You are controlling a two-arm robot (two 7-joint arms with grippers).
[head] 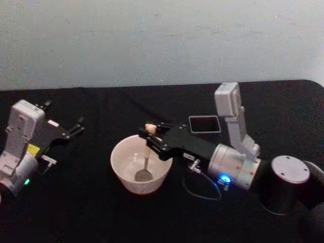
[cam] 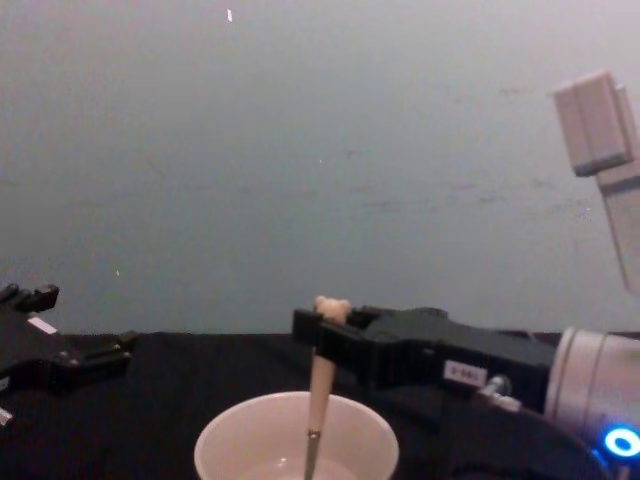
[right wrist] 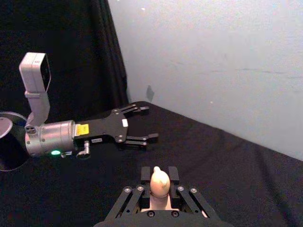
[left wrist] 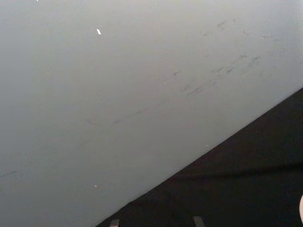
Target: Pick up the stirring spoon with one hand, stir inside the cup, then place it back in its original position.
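Head view: my right gripper (head: 152,134) clamped the stirring spoon (head: 146,153), tip below my fingers inside the cup (head: 124,181); left gripper (head: 76,126) parked, spread. Wide strokes hitting its wall could tip it.

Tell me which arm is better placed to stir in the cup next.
Right. The right gripper is shut on the stirring spoon, whose lower end sits inside the cup. The left gripper hangs open, off to the cup's left, holding nothing.

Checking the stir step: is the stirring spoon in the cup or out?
In: the stirring spoon stands nearly upright, lower end inside the cup, right gripper shut on its top; left gripper parked aside.
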